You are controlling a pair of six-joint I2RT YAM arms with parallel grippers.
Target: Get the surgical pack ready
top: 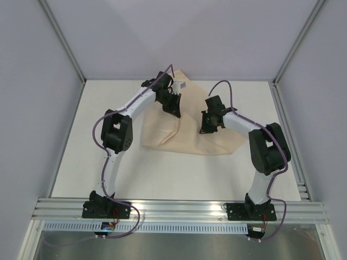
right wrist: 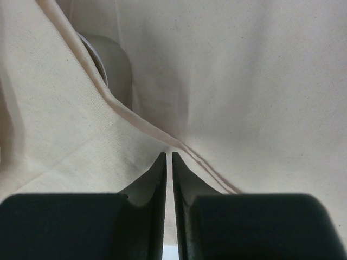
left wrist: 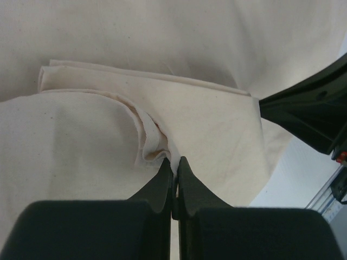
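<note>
Both my arms reach over the white table (top: 108, 173), where the tan cloth sheet (top: 187, 135) of the surgical pack lies folded over itself in the far middle, its flaps meeting beneath both wrists. Under one fold, the right wrist view shows the rim of a small round cup, a rounded lump with cloth draped on it. Whatever else belongs to the pack is hidden.

My left gripper (left wrist: 174, 161) is pinched tight on a bunched ridge of cloth at a flap's edge. My right gripper (right wrist: 168, 156) has its jaws a sliver apart, tips at the hem. The view is too close for me to tell whether the hem sits between them or just beyond.

The chief risk, as I judge it, is pulling the left flap while the right has no hold. That would drag the whole sheet, and the cup with it, across the table. Lifting too high could tip the cup and spill whatever it carries. The thin bunch could also slip from that left pinch, and the fold would fall open.
</note>
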